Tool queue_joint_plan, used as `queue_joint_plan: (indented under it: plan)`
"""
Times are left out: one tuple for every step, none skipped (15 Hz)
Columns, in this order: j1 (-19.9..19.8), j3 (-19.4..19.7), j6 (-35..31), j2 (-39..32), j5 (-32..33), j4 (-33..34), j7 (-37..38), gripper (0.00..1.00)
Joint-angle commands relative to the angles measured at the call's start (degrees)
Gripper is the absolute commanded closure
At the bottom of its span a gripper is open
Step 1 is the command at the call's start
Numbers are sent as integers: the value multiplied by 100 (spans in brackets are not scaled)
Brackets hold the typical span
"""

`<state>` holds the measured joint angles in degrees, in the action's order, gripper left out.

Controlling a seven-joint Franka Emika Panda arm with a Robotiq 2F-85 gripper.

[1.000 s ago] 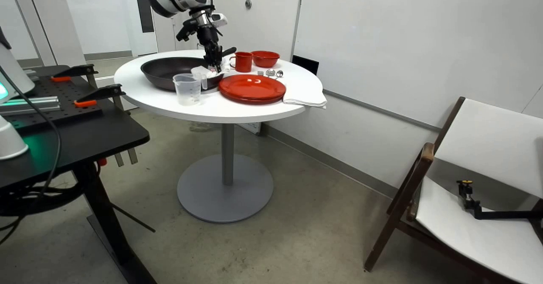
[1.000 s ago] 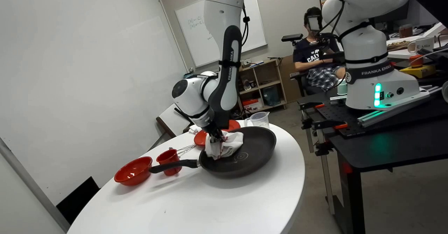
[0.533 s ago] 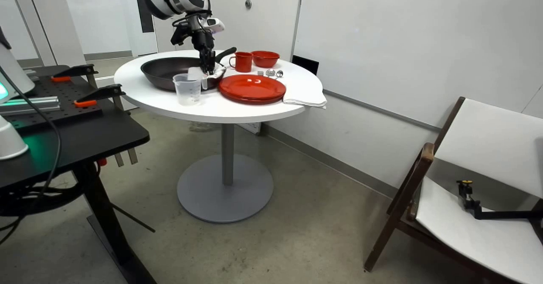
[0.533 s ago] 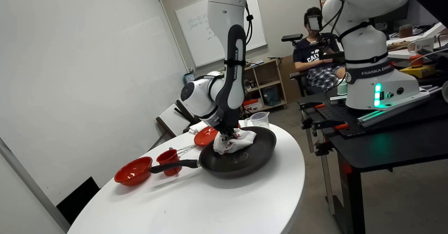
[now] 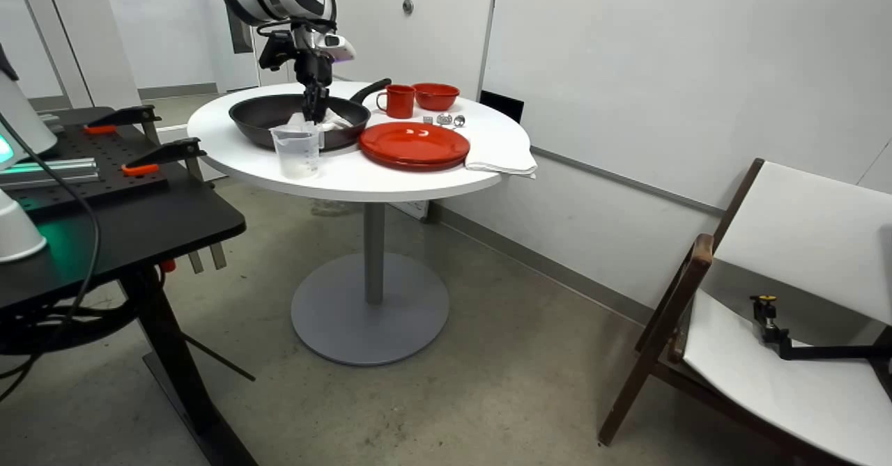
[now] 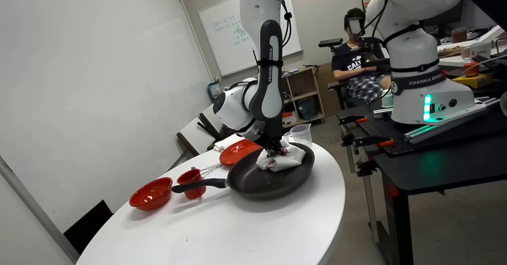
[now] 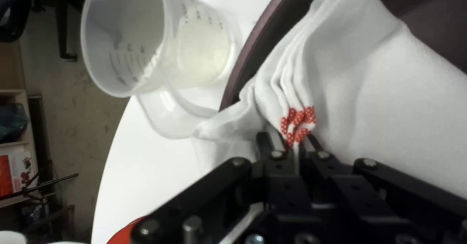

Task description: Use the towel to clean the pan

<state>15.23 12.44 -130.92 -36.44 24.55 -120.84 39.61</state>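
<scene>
- The black two-fingered gripper [image 7: 290, 143] pinches a gathered, red-trimmed fold of the white cloth towel [image 7: 365, 76], jaws squeezed close together; so small a hold probably leaves the rest free to spread as a wiping pad.
- That towel lies bunched inside the wide, shallow, round black frying pan [image 6: 261, 185], on the side by the upright translucent plastic measuring jug [image 6: 302, 135], which suggests wiping is the step in hand.
- A loose corner reaches over the pan's rim beside the jug; whether the two touch I cannot tell. A wider stroke that way could drag on it.
- The pan rests on the round white counter [image 6: 222, 229], presumably to take the downward press, yet nothing grips its long straight black handle [image 6: 200, 184], so firm rubbing may make it slide.
- The handle sticks out just beside the glossy red cylindrical mug [image 5: 400, 102], so a turning pan might knock it.
</scene>
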Motion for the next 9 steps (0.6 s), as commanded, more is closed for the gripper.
queue_joint_plan:
  plan:
    - [-447, -565, 226, 325, -765, -191, -660, 95]
    - [-501, -682, 257, 331, -980, -151, -782, 95]
    - [-557, -805, 279, 341, -1206, -105, -926, 95]
    - [-592, -895, 282, 358, -1392, -77, -1048, 95]
    - [-629, -1003, 292, 379, -1606, -27, -1185, 95]
    - [-648, -1084, 291, 392, -1789, 17, -1302, 95]
    - [-666, -1170, 278, 381, -1974, 93, -1422, 95]
    - [-678, -1251, 288, 364, -2145, 182, -1524, 95]
    - [-673, -1300, 265, 366, -2260, 239, -1600, 95]
